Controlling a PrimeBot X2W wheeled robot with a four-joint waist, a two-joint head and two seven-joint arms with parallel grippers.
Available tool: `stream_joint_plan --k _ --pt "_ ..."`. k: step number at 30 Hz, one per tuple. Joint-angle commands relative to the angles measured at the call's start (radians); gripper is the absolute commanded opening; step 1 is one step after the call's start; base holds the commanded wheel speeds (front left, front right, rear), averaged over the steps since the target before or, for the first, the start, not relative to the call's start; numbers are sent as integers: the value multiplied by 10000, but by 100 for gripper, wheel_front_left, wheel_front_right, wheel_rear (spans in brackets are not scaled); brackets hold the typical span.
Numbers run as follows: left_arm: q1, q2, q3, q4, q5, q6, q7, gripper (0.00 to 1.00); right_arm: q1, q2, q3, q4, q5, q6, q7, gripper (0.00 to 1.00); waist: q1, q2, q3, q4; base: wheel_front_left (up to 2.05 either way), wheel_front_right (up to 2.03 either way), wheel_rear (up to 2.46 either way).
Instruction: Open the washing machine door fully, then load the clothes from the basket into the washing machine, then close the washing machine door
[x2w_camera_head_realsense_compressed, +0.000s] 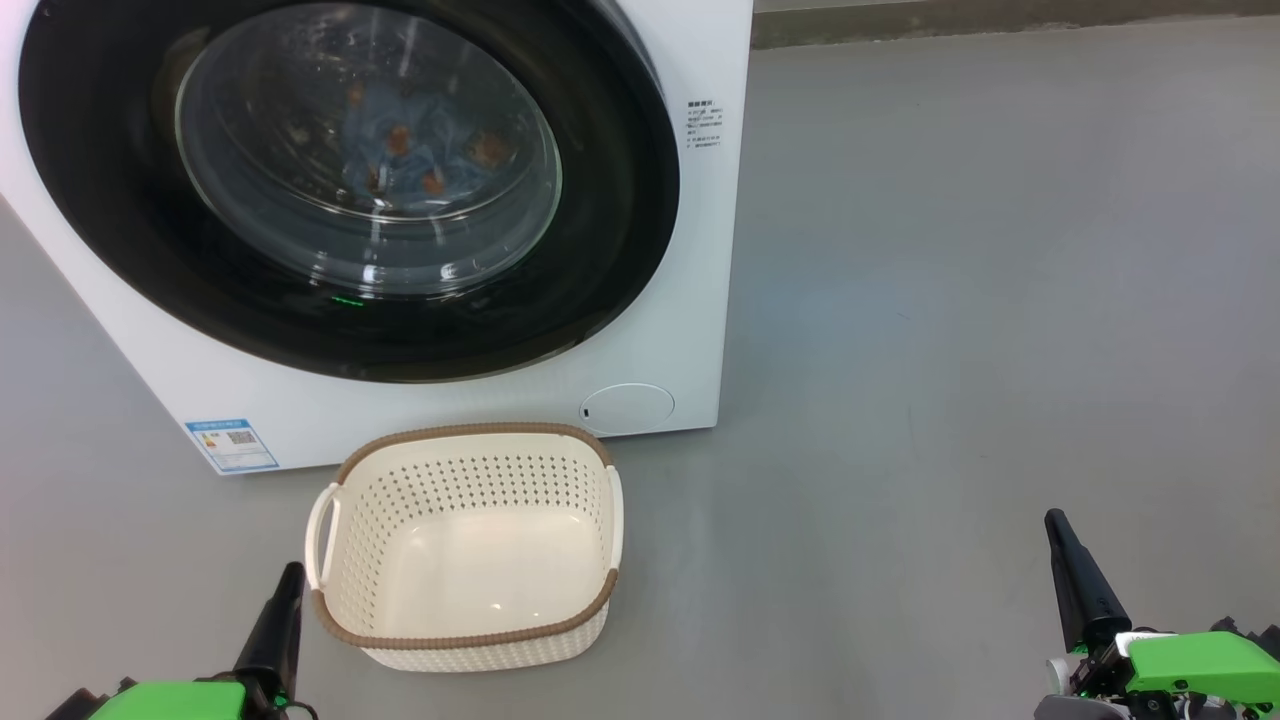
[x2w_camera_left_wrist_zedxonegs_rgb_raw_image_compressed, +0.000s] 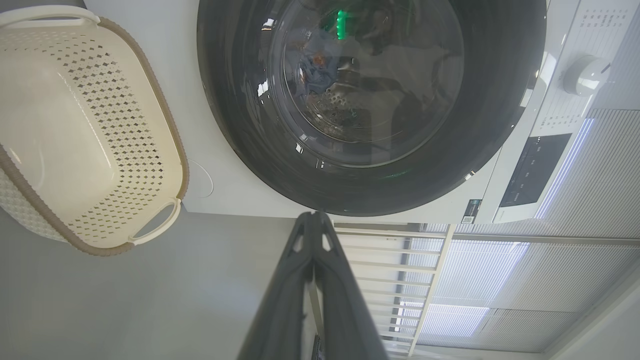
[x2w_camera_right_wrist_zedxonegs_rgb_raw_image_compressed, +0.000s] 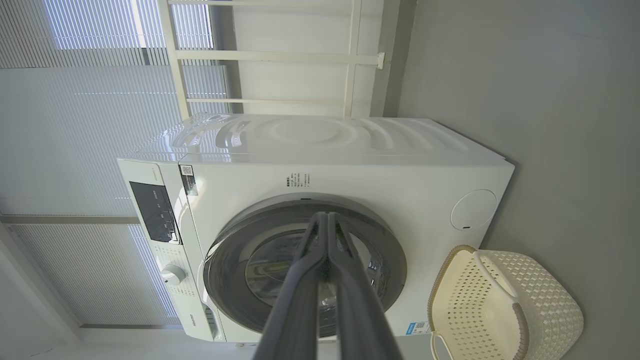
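Left end effector (x2w_camera_head_realsense_compressed: 288, 590): 7 o'clock in the head view, fingers pressed together, nothing between them, clear of the basket's near-left corner. The left wrist view confirms the two dark fingers meet at the tip.

Washing machine (x2w_camera_head_realsense_compressed: 420, 415): 11 o'clock, standing on the grey floor (x2w_camera_head_realsense_compressed: 950, 300), blue label sticker (x2w_camera_head_realsense_compressed: 232, 445) at its lower left corner.
- Washing machine door (x2w_camera_head_realsense_compressed: 330, 250) lies against the white front, with no gap that I can make out. Whether it is latched I cannot tell.
- Clothes (x2w_camera_head_realsense_compressed: 415, 150): light-blue fabric with orange-brown marks, seen through the glass bowl, so inside the drum.

Basket (x2w_camera_head_realsense_compressed: 460, 490): 6 o'clock, on the floor just in front of the machine, a narrow gap between them. Bare cream bottom, no garment in it.

Right end effector (x2w_camera_head_realsense_compressed: 1065, 545): 5 o'clock, fingers together, holding nothing, well apart from basket and machine.

Progress, my reading: loading looks complete and the door looks closed. All three steps appear done. Only a check of the latch may be left.

Orientation:
- Door is round, so no long axis. Its face points out toward the robot, about 6 o'clock.
- Basket sits upright, mouth up. Long axis runs 9 to 3 o'clock, roughly parallel to the machine front, white handles at the two short ends.
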Motion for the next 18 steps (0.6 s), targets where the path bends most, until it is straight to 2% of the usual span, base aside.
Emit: stream_joint_plan --k 1,18 --pt "-405 215 339 -196 -75 -100 58 0 -409 -35 217 -241 35 16 82 0 0 0 0 0 0 0 0" --pt "-405 215 339 -196 -75 -100 58 0 -410 -34 216 -241 34 16 83 0 0 0 0 0 0 0 0"
